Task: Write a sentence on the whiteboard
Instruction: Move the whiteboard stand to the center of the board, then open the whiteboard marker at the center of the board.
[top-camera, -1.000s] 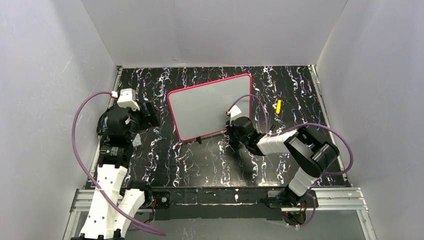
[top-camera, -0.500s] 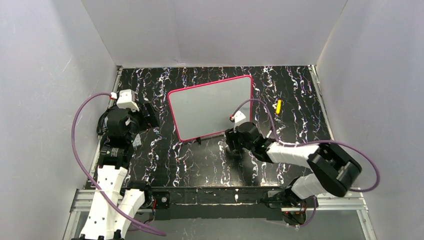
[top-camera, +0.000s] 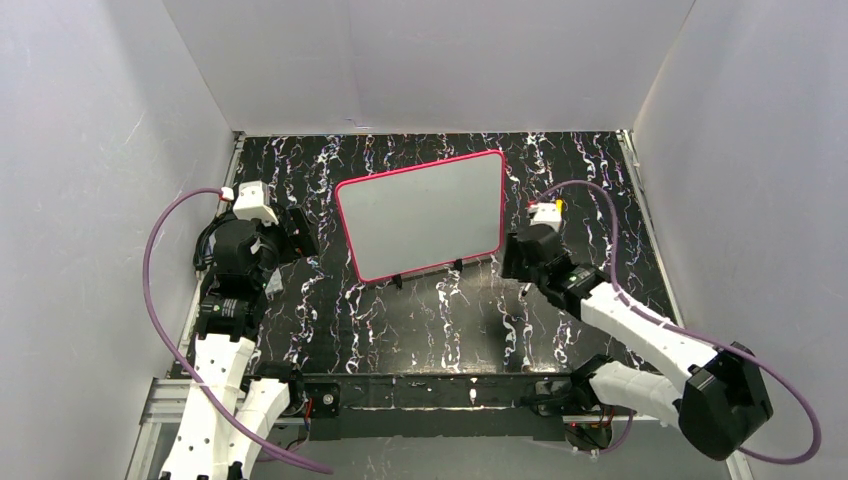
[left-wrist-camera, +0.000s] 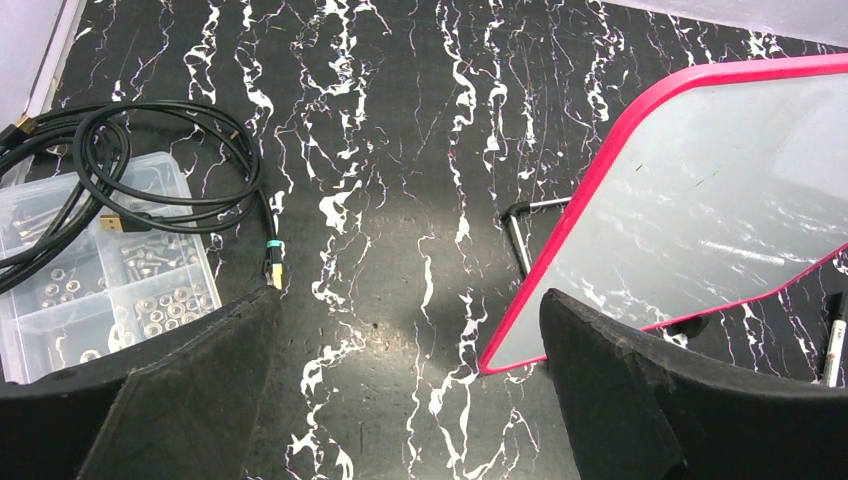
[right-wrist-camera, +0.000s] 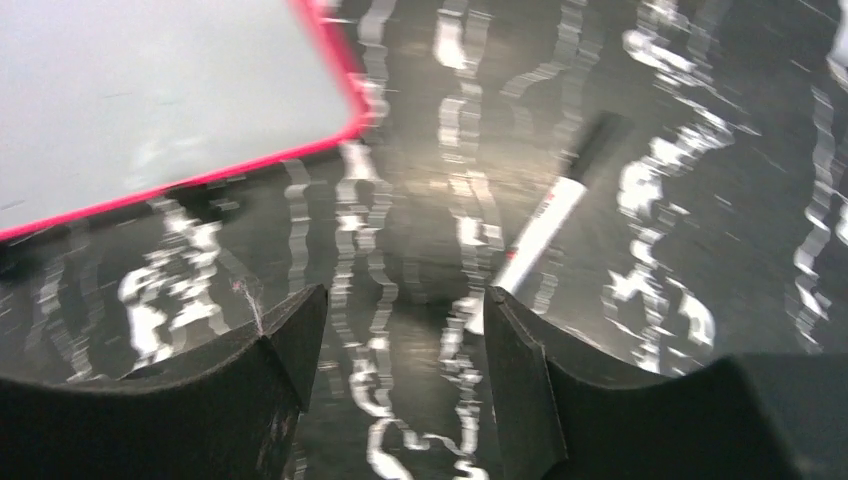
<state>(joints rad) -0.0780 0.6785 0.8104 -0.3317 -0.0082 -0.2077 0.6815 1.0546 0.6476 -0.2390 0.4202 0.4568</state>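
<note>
Your R gripper (right-wrist-camera: 400, 312), jaws apart & empty; marker (right-wrist-camera: 545, 225) just ahead-right. Close off-centre, it rolls. L gripper (left-wrist-camera: 410, 330) wide.

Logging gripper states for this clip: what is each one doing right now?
Left gripper: open, empty.
Right gripper: open, empty; a marker lies loose just beyond it.

The whiteboard (right-wrist-camera: 150, 90) is being shown in the right wrist view only by its pink-framed corner, at upper left. A white marker (right-wrist-camera: 545, 225) with a black cap is being seen lying on the marbled table (right-wrist-camera: 700, 200), just beyond the right gripper (right-wrist-camera: 403, 308), whose fingers are being held apart and empty.
</note>
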